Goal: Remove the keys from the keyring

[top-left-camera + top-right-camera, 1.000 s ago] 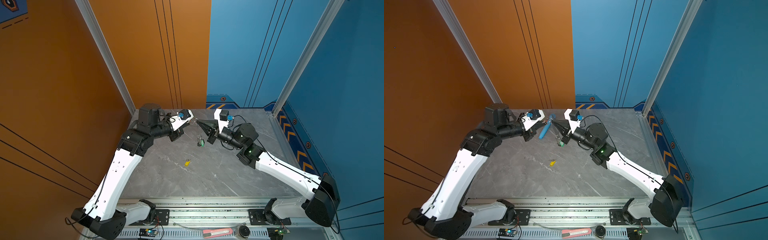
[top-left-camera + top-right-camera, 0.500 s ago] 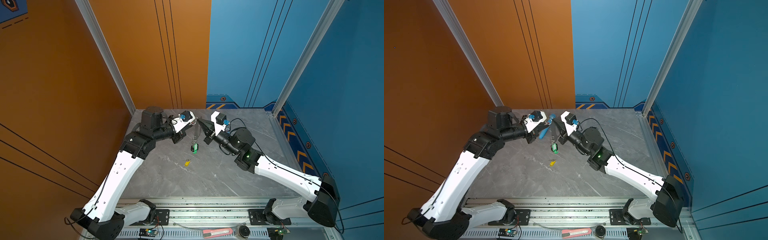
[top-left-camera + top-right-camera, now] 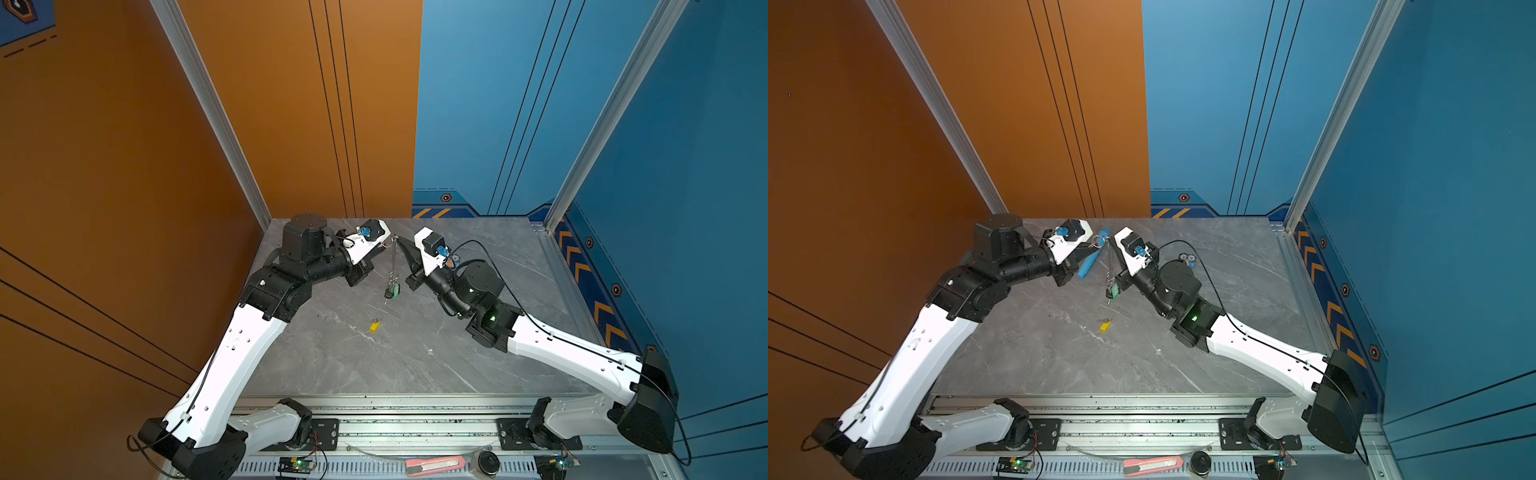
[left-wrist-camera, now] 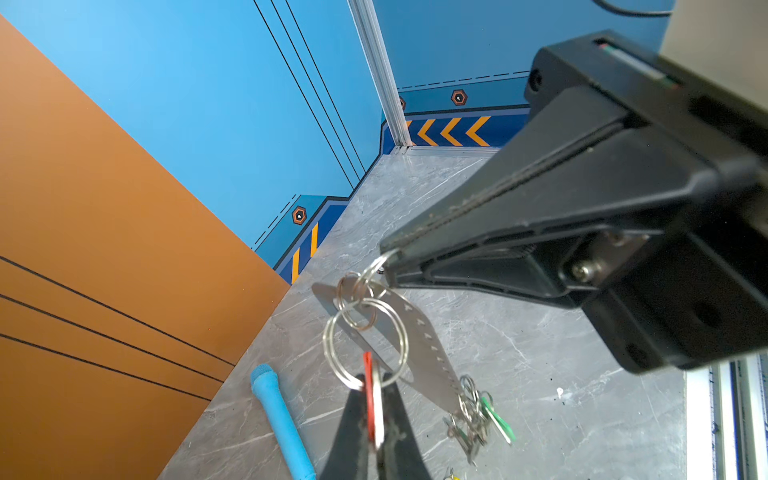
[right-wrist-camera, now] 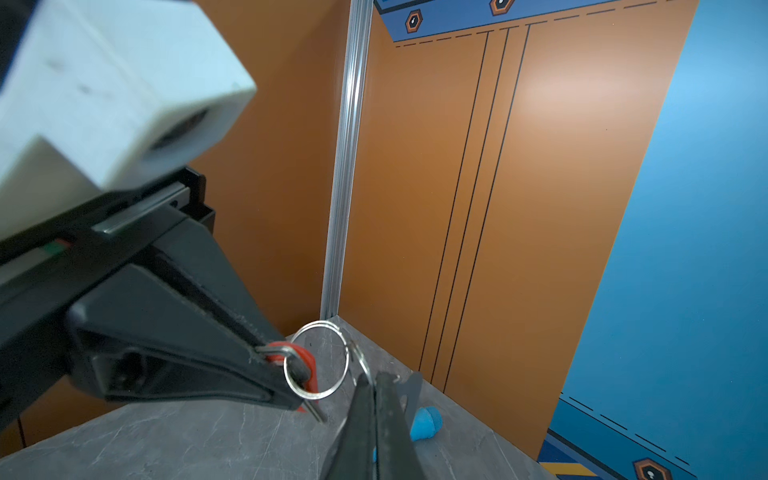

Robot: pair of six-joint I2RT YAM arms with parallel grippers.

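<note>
Four tag colours: red, green, black and yellow, one to a key as far as I can make out.
Red-tagged key [image 4: 368,395]: pinched between the tips of the left pincer [image 4: 374,384] and threaded on a large split ring [image 4: 365,340].
Keyring [image 4: 419,349]: flat grey metal strip, up in the air over the back middle of the worktop [image 3: 415,353], hanging lengthwise from where the two pincer tips meet; in both top views it reads as a thin upright line.
Green-tagged key [image 4: 496,417]: dangles with the black-tagged key [image 3: 388,294] and a few small rings at the keyring's low end.
Yellow-tagged key [image 3: 375,326]: off the ring, lying alone on the worktop, nearer the front edge than the hanging bunch and apart from it.
Left pincer: clamped tight on the red tag, its tips just beside those of the right pincer [image 4: 386,259].
Right pincer: closed on the keyring, nipping one small split ring at its top end.
Light-blue tube [image 3: 1090,259]: on the worktop at the back, just to the left arm's side of the hanging keyring.
Orange-and-blue cluster [image 3: 1187,259]: on the worktop beside the right arm's wrist, toward the blue wall.
</note>
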